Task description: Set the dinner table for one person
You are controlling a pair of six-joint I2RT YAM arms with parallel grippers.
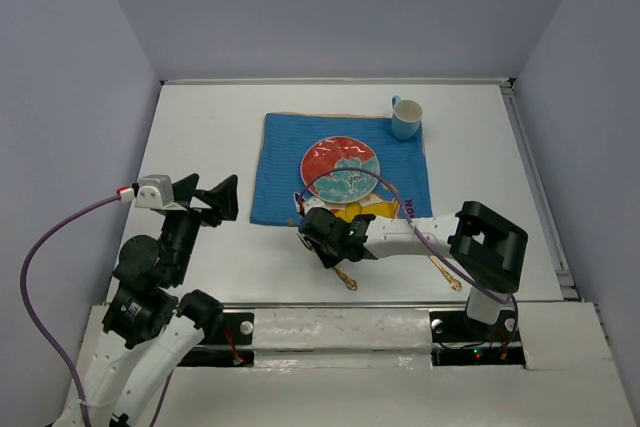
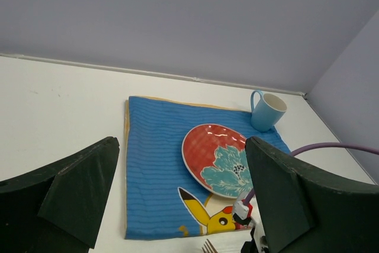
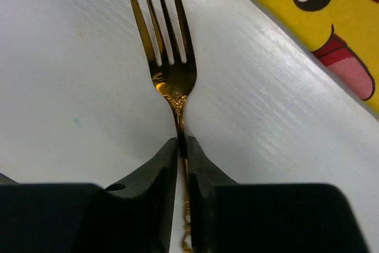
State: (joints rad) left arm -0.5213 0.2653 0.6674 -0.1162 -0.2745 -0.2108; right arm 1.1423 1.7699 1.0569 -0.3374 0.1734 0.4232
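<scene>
My right gripper (image 1: 316,232) reaches left across the dinner table (image 1: 200,137) and is shut on the neck of a gold fork (image 1: 347,279). In the right wrist view the fork (image 3: 167,57) lies with its tines pointing away over the white tabletop (image 3: 65,75), and the gripper (image 3: 182,146) pinches its handle. The fork sits just off the near edge of the blue cartoon cloth (image 1: 285,172). A red and teal plate (image 1: 342,169) sits on the cloth, and a light blue mug (image 1: 406,118) stands at its far right corner. My left gripper (image 1: 215,197) is open and empty, left of the cloth.
A second gold utensil (image 1: 447,275) lies near the right arm's base, partly hidden. The left wrist view shows the cloth (image 2: 154,158), plate (image 2: 216,158), mug (image 2: 267,111) and fork tines (image 2: 208,246). Lavender-grey walls (image 1: 330,7) border the table.
</scene>
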